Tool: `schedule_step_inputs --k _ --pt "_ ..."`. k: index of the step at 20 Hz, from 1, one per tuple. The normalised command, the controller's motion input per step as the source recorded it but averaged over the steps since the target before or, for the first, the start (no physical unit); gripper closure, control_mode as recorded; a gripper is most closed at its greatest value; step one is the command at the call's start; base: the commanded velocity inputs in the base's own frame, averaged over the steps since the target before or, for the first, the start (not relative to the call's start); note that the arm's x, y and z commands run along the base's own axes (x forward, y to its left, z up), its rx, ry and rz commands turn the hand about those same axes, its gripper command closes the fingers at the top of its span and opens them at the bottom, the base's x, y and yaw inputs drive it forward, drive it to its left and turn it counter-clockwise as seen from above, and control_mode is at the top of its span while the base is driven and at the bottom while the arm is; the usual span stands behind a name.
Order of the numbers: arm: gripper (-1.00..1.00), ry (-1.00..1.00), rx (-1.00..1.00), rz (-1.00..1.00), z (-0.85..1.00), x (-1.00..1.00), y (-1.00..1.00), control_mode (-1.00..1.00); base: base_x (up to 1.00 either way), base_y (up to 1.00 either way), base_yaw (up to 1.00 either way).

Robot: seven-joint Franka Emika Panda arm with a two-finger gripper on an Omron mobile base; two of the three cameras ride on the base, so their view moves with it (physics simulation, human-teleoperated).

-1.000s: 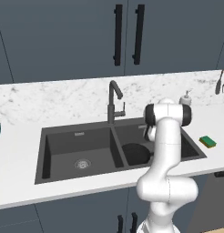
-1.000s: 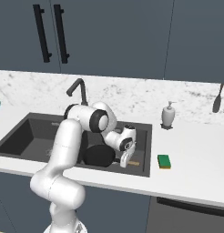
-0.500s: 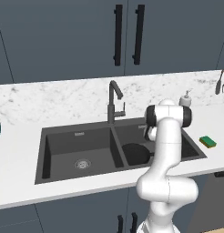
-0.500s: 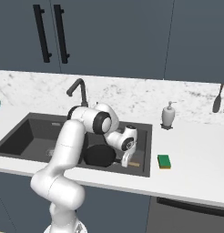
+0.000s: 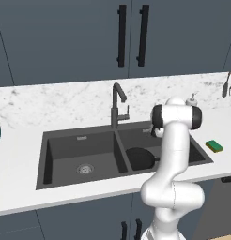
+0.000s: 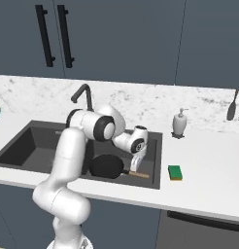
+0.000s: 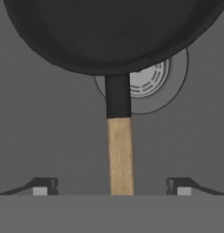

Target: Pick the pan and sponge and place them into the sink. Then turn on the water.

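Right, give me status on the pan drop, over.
Gripper open, fingers clear of the pan handle. Pan lying in the sink's right basin, over the drain. Sponge on the counter right of the sink. Nothing in the way.

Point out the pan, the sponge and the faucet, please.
pan [image 6: 107, 166], right base view, on its black bowl.
sponge [image 6: 175, 172], right base view, on its green top.
faucet [image 5: 117, 106], left base view, on its upright neck.

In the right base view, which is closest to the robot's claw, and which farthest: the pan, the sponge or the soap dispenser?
From the gripper:
1. Pan, in the sink's right basin, its handle right under the gripper.
2. Sponge, on the counter to the right.
3. Soap dispenser, farther back by the wall.
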Motion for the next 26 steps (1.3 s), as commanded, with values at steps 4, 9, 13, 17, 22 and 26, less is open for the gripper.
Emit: schedule_step_inputs --k 4,9,13,17,22,26 --pt "-1.0 0.02 0.0 -0.07 1.0 -0.22 0.0 -1.0 0.0 0.0 0.0" --pt "-1.0 0.0 0.0 -0.11 1.0 -0.32 0.0 -1.0 0.0 0.0 0.0" --pt "-1.0 0.0 0.0 -0.17 0.76 -0.38 0.0 -1.0 0.0 0.0 0.0" --pt "-1.0 -0.05 0.0 -0.26 0.36 -0.22 -0.02 -1.0 0.0 0.0 0.0" --pt "-1.0 0.0 0.0 -0.39 0.39 -0.07 -0.14 -1.0 0.0 0.0 0.0" --pt "-1.0 0.0 -0.07 -0.43 0.31 -0.18 -0.16 -1.0 0.0 0.0 0.0"
